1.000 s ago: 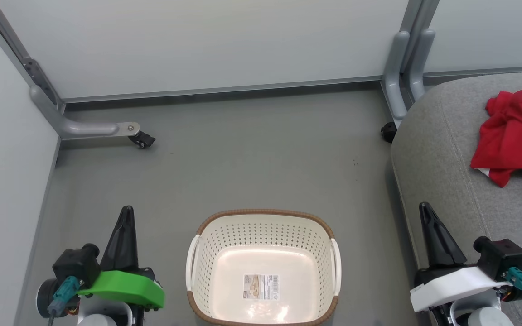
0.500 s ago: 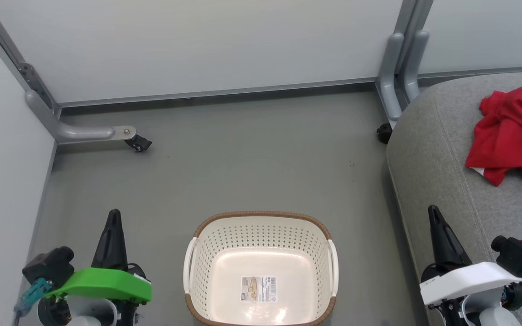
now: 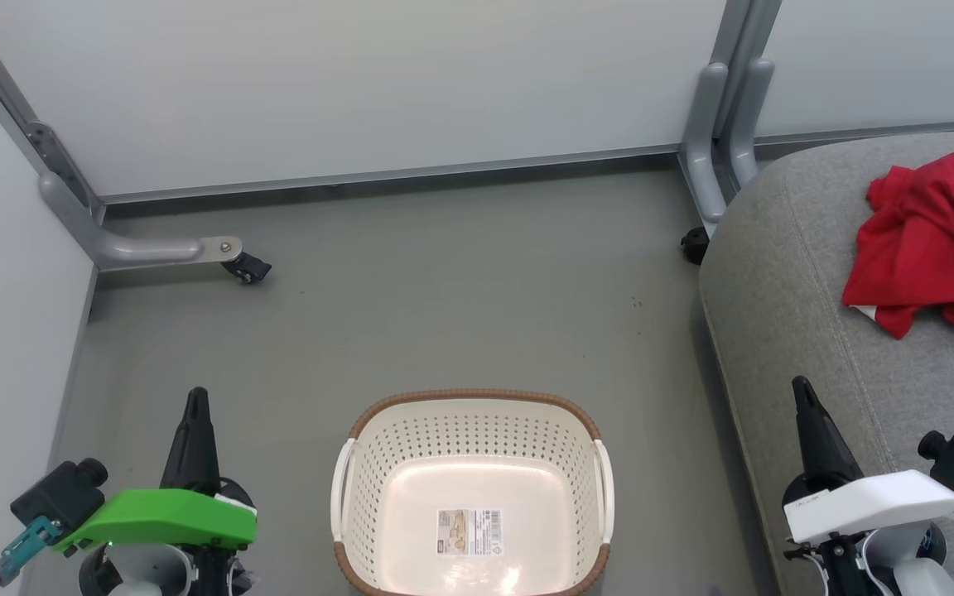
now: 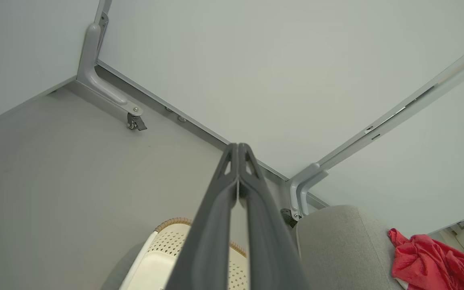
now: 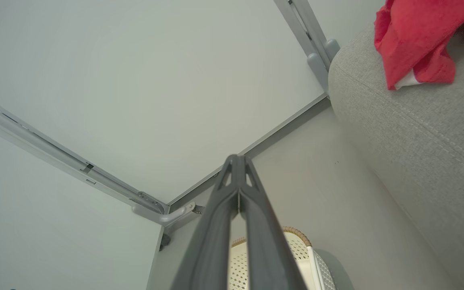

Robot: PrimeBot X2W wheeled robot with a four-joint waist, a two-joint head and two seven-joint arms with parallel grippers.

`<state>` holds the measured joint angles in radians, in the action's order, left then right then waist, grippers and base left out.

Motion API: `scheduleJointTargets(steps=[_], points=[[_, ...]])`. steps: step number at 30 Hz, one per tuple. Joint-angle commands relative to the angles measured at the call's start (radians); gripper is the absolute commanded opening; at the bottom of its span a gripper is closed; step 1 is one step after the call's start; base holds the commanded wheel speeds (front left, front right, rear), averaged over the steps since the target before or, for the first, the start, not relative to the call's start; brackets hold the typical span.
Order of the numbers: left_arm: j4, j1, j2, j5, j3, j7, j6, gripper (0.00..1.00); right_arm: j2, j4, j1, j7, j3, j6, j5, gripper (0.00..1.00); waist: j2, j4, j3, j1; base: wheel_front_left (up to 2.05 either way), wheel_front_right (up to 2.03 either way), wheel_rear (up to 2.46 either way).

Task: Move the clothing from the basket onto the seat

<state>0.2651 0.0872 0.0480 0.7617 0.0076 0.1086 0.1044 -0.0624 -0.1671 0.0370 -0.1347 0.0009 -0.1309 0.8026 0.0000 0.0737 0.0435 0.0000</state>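
Note:
The cream perforated basket (image 3: 470,488) with its brown rim stands on the floor at bottom centre, holding nothing but a label on its bottom. Red clothing (image 3: 932,240) lies crumpled on the grey seat (image 3: 783,273) at the right; it is also in the left wrist view (image 4: 429,262) and the right wrist view (image 5: 413,40). My left gripper (image 3: 195,397) is shut and holds nothing, left of the basket. Over the seat's near edge, my right gripper (image 3: 800,387) is shut too, with nothing between its fingers.
Pale partition walls close the back and left. A grey partition foot with a castor (image 3: 245,266) stands at the back left, and another foot (image 3: 705,190) stands beside the seat's corner. Grey floor (image 3: 444,290) lies open between the basket and the walls.
Both grippers have drawn back toward the bottom corners of the head view, staying shut. The whole head view has shifted slightly left, so the camera moved. Basket and clothing stay put.

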Motion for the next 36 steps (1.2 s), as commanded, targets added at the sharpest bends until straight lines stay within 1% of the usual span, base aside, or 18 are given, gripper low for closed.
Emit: scheduleJointTargets(steps=[1, 15, 36], points=[[-0.015, 0.016, 0.003, 0.038, 0.009, -0.008, 0.004, 0.0, -0.009, 0.007, 0.025, 0.007, -0.006, 0.0, 0.036, 0.0, 0.0, -0.001, -0.001, 0.0, 0.0, 0.0, 0.0], [-0.017, 0.019, 0.003, 0.215, 0.031, -0.055, 0.011, 0.0, -0.013, -0.01, 0.036, 0.052, -0.019, 0.0, 0.213, 0.0, 0.0, -0.013, -0.007, 0.0, 0.0, 0.0, 0.0], [-0.019, 0.023, 0.003, 0.433, 0.058, -0.114, 0.016, 0.0, -0.015, -0.033, 0.048, 0.11, -0.04, 0.0, 0.43, 0.0, 0.0, -0.03, -0.016, 0.0, 0.0, 0.0, 0.0]])
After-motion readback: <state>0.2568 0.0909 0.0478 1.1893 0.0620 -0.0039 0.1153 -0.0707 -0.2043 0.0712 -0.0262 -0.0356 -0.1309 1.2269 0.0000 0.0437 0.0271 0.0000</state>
